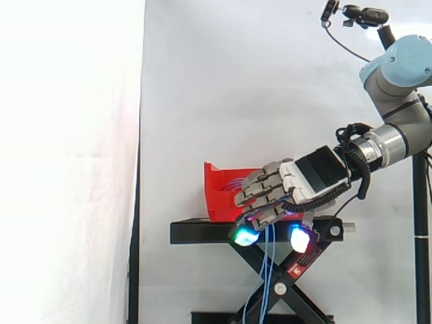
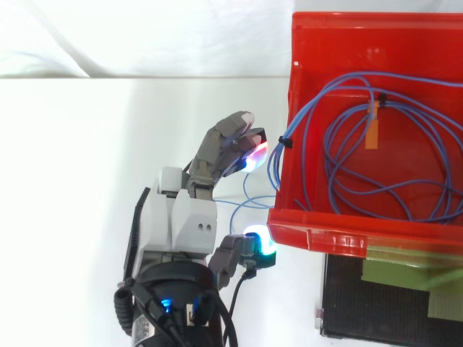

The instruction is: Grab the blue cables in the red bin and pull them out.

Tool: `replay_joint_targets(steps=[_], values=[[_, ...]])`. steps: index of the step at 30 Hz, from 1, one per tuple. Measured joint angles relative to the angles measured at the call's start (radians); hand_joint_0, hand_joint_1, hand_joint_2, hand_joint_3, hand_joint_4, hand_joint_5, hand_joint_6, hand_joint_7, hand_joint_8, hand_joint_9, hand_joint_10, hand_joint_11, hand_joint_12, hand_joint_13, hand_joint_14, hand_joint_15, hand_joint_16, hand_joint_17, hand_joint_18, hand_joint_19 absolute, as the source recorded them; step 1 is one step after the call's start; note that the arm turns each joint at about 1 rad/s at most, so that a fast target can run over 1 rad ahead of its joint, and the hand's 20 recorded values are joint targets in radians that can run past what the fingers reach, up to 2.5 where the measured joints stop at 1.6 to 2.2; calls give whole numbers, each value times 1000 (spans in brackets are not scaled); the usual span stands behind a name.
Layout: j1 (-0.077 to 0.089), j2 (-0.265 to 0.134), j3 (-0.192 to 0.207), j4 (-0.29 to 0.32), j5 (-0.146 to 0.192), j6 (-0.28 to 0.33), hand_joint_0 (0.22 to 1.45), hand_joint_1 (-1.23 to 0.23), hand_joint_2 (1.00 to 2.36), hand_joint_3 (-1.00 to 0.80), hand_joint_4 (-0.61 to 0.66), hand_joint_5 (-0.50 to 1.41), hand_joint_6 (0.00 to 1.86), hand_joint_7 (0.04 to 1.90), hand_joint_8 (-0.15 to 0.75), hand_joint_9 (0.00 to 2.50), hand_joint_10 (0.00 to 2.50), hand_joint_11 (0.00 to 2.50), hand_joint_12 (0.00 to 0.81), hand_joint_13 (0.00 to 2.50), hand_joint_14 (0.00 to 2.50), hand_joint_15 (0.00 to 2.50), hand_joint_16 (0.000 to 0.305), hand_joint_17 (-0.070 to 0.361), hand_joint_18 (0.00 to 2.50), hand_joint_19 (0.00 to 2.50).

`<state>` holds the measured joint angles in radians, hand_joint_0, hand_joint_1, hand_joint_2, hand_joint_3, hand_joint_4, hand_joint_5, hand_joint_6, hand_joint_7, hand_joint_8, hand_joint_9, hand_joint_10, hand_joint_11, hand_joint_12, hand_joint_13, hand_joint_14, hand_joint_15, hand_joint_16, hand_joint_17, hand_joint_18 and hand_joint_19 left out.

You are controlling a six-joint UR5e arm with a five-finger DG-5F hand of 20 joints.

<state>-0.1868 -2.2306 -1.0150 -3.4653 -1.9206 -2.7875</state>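
**Cables not gripped, most of the coil yet to come out**

From the side, the hand (image 1: 291,182) sits in front of the red bin (image 1: 219,190), level with the top of the black stand (image 1: 201,231). Its fingers (image 1: 262,190) are open, not around the blue cables (image 1: 267,273). A few strands hang from the bin, running straight down past the stand's top.

From above, the hand (image 2: 181,224) is just outside the bin's left wall, with fingers and thumb held apart across thin blue strands. A tied bunch of the blue cables (image 2: 276,165) crosses that wall, pointing at the hand. The rest lies in wide flat loops inside the red bin (image 2: 325,235). I'd say the grab is not done and the pull has not begun.
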Motion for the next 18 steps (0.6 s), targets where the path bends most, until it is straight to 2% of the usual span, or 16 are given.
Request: replay_joint_targets(steps=[5, 12, 18], values=[[0, 0, 3, 3, 0, -10, 805, -775, 1000, -1000, 242, 562, 13, 389, 245, 654, 12, 306, 314, 503, 13, 346, 41, 93, 352, 505], [0, 0, 9, 16, 0, -57, 805, -775, 1000, -1000, 241, 566, 13, 389, 246, 658, 12, 307, 314, 504, 13, 347, 41, 93, 352, 503], [0, 0, 10, 21, 0, -66, 804, -776, 1000, -1000, 244, 568, 12, 394, 246, 657, 12, 311, 314, 504, 13, 346, 41, 93, 353, 504]])
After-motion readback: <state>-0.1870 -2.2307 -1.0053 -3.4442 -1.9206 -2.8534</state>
